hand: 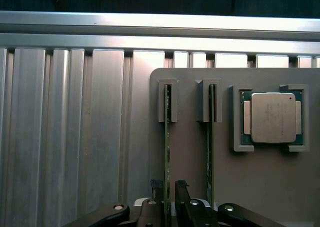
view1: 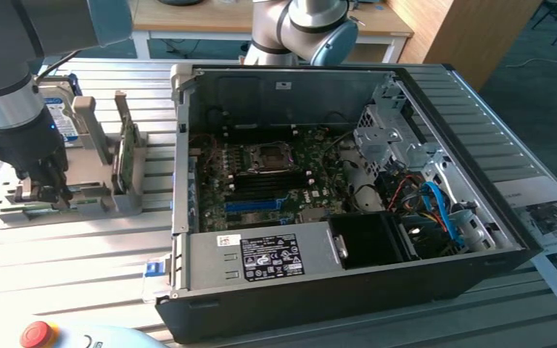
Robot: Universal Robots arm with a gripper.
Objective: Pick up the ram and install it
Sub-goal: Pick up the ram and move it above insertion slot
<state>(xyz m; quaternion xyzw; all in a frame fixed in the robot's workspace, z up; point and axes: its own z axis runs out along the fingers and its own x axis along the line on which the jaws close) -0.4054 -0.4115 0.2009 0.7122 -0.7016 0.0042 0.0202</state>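
Two rams stand on edge in slots of a grey holder. The ram nearer the holder's edge runs straight between my gripper's two dark fingertips, with a small gap on each side, so the jaws stand open around it. The other ram lies parallel one slot over. In the exterior view my gripper is down low on the grey holder at the exterior view's left, beside the open computer case.
A processor chip sits in a pocket of the holder next to the rams. A hard drive and a green board stand upright nearby. The motherboard lies in the case. A red stop button is at the front.
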